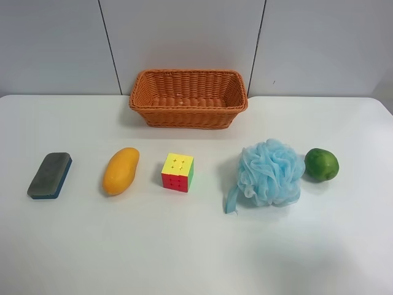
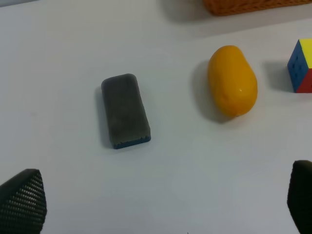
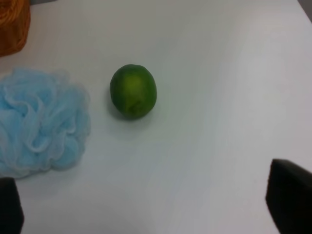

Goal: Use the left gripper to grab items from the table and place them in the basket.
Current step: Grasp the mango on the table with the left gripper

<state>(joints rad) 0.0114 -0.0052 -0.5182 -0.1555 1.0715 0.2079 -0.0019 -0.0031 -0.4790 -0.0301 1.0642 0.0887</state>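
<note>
On the white table [image 1: 196,246] lie, in a row, a grey-blue eraser block [image 1: 50,175], a yellow-orange mango [image 1: 121,170], a colourful puzzle cube [image 1: 177,172], a blue mesh puff [image 1: 269,173] and a green round fruit [image 1: 322,164]. The orange wicker basket [image 1: 188,97] stands behind them and holds nothing I can see. No arm shows in the exterior view. In the left wrist view the left gripper [image 2: 161,204] is open above the table, with the eraser [image 2: 125,110], mango [image 2: 232,80] and cube [image 2: 302,66] ahead. The right gripper [image 3: 151,204] is open, with the green fruit [image 3: 133,91] and puff [image 3: 41,122] ahead.
A grey panelled wall [image 1: 184,37] rises behind the table. The table's far edge runs just behind the basket. A corner of the basket shows in the right wrist view [image 3: 13,24] and its lower rim in the left wrist view [image 2: 253,6].
</note>
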